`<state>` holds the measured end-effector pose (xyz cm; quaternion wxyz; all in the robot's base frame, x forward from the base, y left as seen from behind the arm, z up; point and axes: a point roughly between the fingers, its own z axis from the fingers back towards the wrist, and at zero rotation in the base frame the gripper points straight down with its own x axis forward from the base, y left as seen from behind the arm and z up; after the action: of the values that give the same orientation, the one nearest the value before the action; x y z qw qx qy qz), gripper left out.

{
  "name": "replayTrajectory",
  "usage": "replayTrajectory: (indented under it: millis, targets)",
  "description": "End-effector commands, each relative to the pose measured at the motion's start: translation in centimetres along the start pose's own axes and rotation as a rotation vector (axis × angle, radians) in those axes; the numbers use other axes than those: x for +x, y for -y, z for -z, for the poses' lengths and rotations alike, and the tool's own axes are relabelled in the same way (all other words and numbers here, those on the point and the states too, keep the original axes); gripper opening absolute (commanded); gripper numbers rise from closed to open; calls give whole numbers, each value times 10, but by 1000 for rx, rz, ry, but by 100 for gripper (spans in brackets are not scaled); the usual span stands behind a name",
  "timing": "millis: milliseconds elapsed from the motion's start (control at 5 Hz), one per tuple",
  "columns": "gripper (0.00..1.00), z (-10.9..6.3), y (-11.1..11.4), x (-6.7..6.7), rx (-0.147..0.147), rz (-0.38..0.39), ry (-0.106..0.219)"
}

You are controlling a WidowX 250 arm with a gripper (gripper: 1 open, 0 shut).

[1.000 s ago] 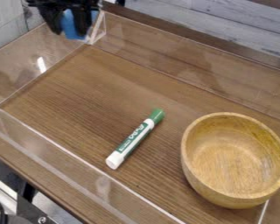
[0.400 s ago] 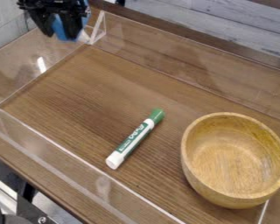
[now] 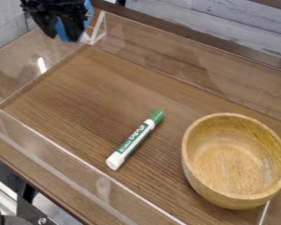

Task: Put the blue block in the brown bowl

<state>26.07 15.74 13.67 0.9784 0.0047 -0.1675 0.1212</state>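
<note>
**Block in the jaws at the far corner, bowl waiting across the table**

I have the gripper (image 3: 64, 26) up in the top-left corner of the view, just by the clear acrylic wall (image 3: 102, 31) that fences the table (image 3: 96, 97). Its dark jaws are clamped together on the blue block (image 3: 69, 29), whose blue face shows between and below them. I cannot tell whether the block is resting on the wood or already clear of it; the corner is too cramped and dim for that.

I judge the grasp itself to be made, with the carry to the bowl the step in hand. The brown bowl (image 3: 235, 159) sits at the lower right, well apart from the gripper and almost diagonally across the tabletop. It is upright and empty, so nothing stands in the way of a drop from above.

The marker (image 3: 134, 139) lies flat between the two, slanted, its green cap pointing up-right and its white end toward the near edge. It is just beside the bowl's left rim but not touching it. A lifted path should pass over it; a low one might nudge it.

By my count: one block, one bowl, one marker, one gripper. The acrylic walls ring the table on the sides I can see.
</note>
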Motion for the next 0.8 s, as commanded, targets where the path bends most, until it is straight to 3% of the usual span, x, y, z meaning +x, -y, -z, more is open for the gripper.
replayTrajectory:
  millis: [0,200,600]
  targets:
    - [0,-19,-1,8,20,22,85]
    - [0,-22,1,11,11,35,115]
    - [0,-17,-4,11,25,61,156]
